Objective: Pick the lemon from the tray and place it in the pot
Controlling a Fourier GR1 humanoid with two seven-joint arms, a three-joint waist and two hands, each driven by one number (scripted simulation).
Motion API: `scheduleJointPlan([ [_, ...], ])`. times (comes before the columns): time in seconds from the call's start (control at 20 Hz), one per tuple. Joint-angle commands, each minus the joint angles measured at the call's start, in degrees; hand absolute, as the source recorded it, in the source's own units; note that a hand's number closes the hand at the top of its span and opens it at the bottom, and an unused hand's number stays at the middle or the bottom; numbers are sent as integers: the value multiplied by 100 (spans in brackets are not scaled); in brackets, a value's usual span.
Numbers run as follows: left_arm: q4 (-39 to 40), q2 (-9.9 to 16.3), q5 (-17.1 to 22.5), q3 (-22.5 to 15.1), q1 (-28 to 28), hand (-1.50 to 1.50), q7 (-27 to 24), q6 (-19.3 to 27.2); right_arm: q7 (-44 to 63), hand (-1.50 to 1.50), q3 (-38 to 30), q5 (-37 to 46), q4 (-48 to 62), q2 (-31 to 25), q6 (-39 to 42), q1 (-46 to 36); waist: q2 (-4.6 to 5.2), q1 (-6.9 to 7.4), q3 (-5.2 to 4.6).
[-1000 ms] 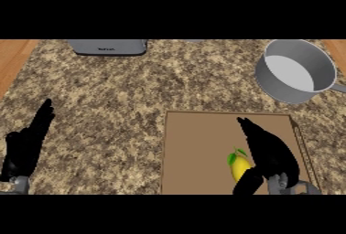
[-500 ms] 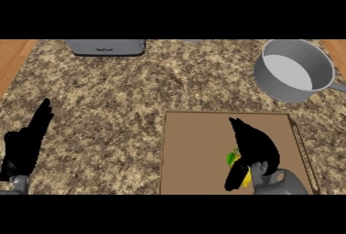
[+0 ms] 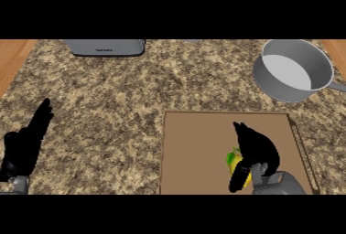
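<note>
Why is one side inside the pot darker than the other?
Head view: the round grey metal pot has a shaded inner wall at its right and a paler floor. The black right hand hides most of the yellow-green lemon on the brown tray.

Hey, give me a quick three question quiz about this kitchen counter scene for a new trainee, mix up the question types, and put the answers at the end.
1. True or false: the lemon already lies in the pot.
2. Which hand is over the lemon? A) right hand B) left hand C) neither
3. Fill in: the lemon lies on the brown ____.

Key
1. False: the lemon is on the tray, mostly hidden under the right hand; the pot stands apart at the counter's far right.
2. A. The left hand rests open at the view's left edge.
3. tray
</note>
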Motion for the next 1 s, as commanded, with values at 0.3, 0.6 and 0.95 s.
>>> scheduleJointPlan([
  [0.3,-223,-132,-305,209,5,0,318,-112,118,150,-143,143,-103,6,800,143,-3,-10,1],
  [0.6,4,-506,-534,125,-241,0,334,-153,-700,150,-160,814,1232,332,-33,-340,11,7,3],
  [0.95,115,-549,-447,322,10,0,7,-309,-2483,150,-419,397,752,-479,227,-465,16,28,8],
])
